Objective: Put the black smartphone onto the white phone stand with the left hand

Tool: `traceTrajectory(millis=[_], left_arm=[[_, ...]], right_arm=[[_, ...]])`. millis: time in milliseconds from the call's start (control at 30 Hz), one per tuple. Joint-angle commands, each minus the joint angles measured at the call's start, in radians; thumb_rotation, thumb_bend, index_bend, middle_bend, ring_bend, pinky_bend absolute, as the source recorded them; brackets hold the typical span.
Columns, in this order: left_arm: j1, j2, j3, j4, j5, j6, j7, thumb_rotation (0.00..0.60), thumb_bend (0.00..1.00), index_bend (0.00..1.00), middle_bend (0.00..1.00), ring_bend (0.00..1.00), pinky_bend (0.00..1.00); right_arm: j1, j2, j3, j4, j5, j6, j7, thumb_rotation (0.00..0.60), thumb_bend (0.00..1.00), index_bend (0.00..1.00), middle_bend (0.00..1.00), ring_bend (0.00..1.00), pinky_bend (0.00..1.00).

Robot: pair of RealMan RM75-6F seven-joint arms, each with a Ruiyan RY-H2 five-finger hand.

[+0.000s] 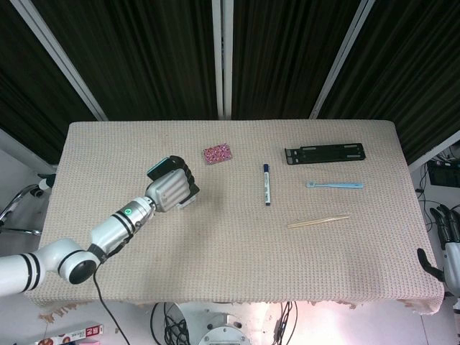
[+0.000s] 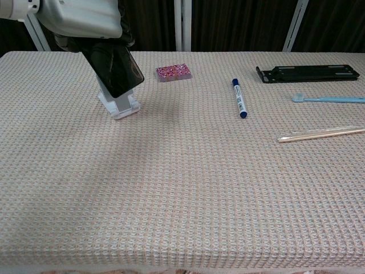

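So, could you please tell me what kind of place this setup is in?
Probably a robot lab or test room, not a home. The table has a beige woven cloth with cables hanging beneath, dark curtains with metal struts behind, and unrelated items like a marker and toothbrush spaced out.

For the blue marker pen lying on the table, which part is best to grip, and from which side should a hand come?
Grip the blue marker pen at the middle of its white barrel, coming from above with the fingers across its width. It lies flat on the woven table cloth, pointing away from the robot, with open space on both long sides, so this probably works well.
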Motion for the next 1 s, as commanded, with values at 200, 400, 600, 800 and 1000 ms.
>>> traceTrajectory(millis=[200,400,600,800,1000], left_arm=[[-0.15,-0.064,0.119,0.039,-0.16,0.002,0.14,0.6,0.33,0.52,0.51,0.5,0.39],[-0.211,-0.077,0.187,0.036,-0.22,0.018,0.164,0.6,0.33,0.52,0.51,0.5,0.39],[-0.25,-0.088,0.222,0.033,-0.243,0.05,0.141,0.6,0.33,0.52,0.51,0.5,0.38],[-0.28,-0.098,0.282,0.027,-0.19,0.073,0.164,0.6,0.33,0.52,0.51,0.5,0.36],[-0.285,-0.128,0.316,0.047,-0.151,0.105,0.164,0.6,0.33,0.52,0.51,0.5,0.36]], right_arm=[[0.003,-0.003,-0.001,0.009,0.01,-0.017,0.008,0.6,0.28,0.0,0.0,0.0,0.0],[0.0,-0.001,0.001,0.013,0.013,-0.015,0.015,0.6,0.28,0.0,0.0,0.0,0.0],[0.001,-0.005,0.0,0.018,0.012,-0.019,0.018,0.6,0.28,0.0,0.0,0.0,0.0],[0.002,-0.007,0.007,0.027,0.021,-0.018,0.024,0.6,0.28,0.0,0.0,0.0,0.0],[0.003,-0.011,0.009,0.03,0.02,-0.017,0.024,0.6,0.28,0.0,0.0,0.0,0.0]])
